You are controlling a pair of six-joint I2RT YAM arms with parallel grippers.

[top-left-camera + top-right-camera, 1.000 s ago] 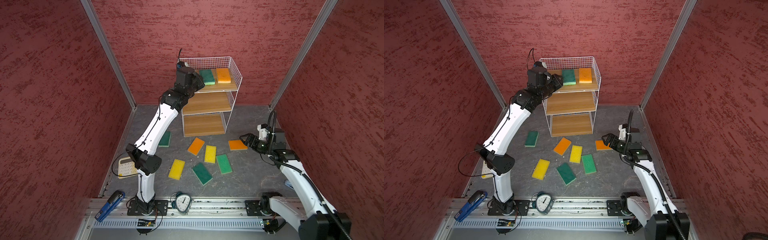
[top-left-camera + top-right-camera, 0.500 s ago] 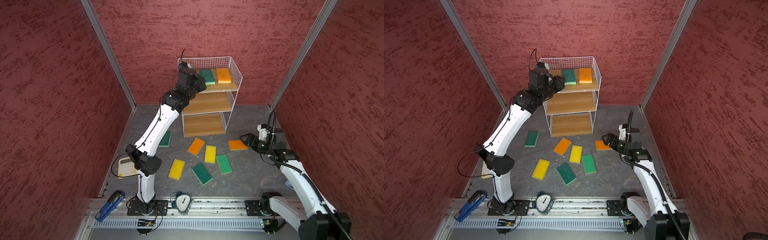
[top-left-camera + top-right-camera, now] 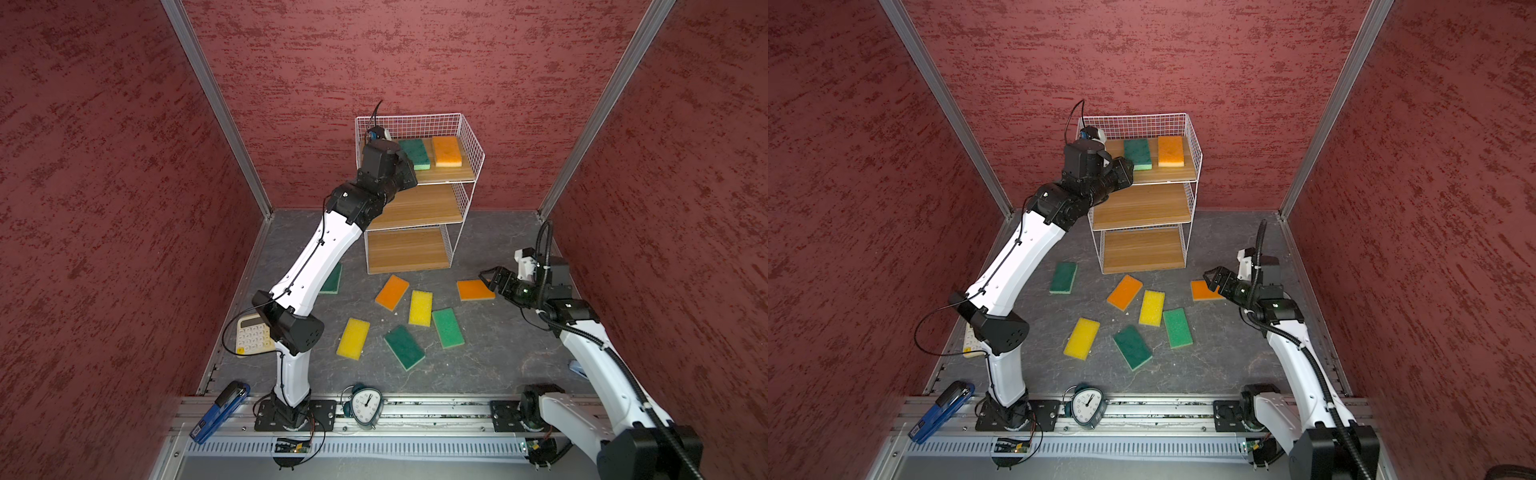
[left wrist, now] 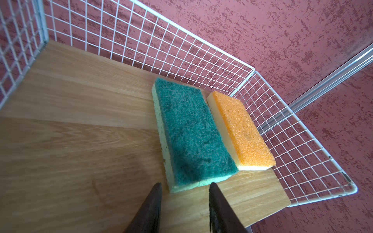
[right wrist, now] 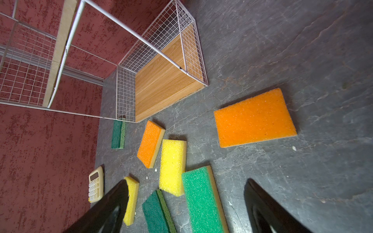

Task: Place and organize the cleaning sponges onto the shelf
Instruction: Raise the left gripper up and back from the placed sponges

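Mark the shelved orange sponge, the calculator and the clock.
shelved orange sponge (image 3: 446, 151): in a top view, its top face.
calculator (image 3: 249, 338): in a top view, its keypad.
clock (image 3: 366, 405): in a top view, its dial.

Your tall three-tier shelf, white wire grid with light wooden boards (image 3: 419, 205), stands upright at the back wall. On its top board, a dark green foam sponge (image 3: 415, 153) and an orange foam sponge (image 3: 446, 151) lie flat, side by side. Flat on the floor in front: left dark green sponge (image 3: 1063, 277), middle orange sponge (image 3: 392, 292), right orange sponge (image 3: 475, 289), far yellow sponge (image 3: 420, 307), near yellow sponge (image 3: 353, 338), light green sponge (image 3: 447, 328), near dark green sponge (image 3: 404, 347).
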